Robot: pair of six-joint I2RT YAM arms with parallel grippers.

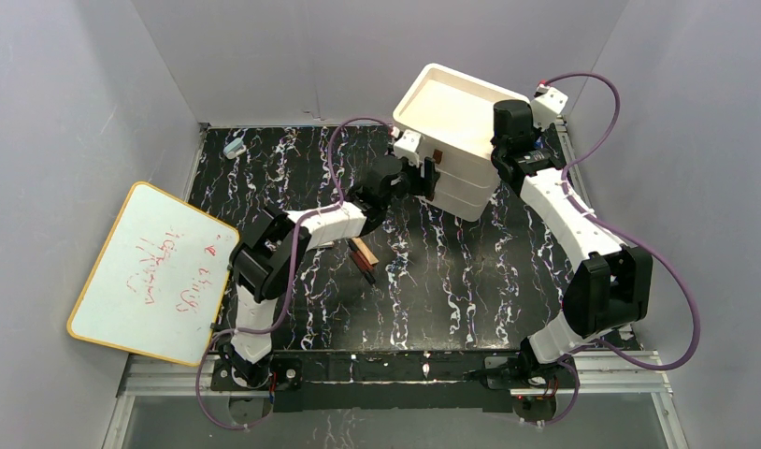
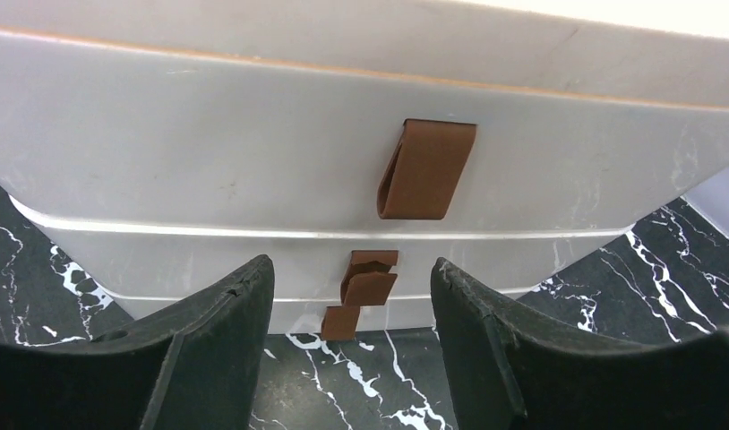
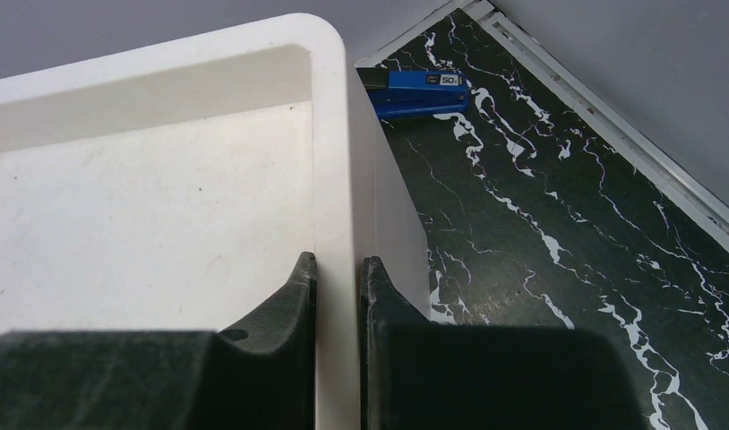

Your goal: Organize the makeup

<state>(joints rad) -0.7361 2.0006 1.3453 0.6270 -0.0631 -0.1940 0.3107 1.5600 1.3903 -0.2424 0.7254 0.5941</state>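
While right tool (image 3: 338, 267) clamps box (image 3: 332, 134) rim | drawers (image 2: 209, 152): 3 | handles (image 2: 426, 170): 3

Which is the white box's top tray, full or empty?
Empty: the top tray shows only bare white floor from above.

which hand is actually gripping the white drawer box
The right hand: it is shut on the top rim of the white box. The left hand is open, facing the brown drawer handles and holding nothing.

- Black, white-veined table top (image 1: 470, 290).
- Far right: white drawer box (image 1: 466, 192).
- Left of centre: makeup sticks (image 1: 363, 253), lying together.
- Far left corner: small light-blue object (image 1: 234, 147).
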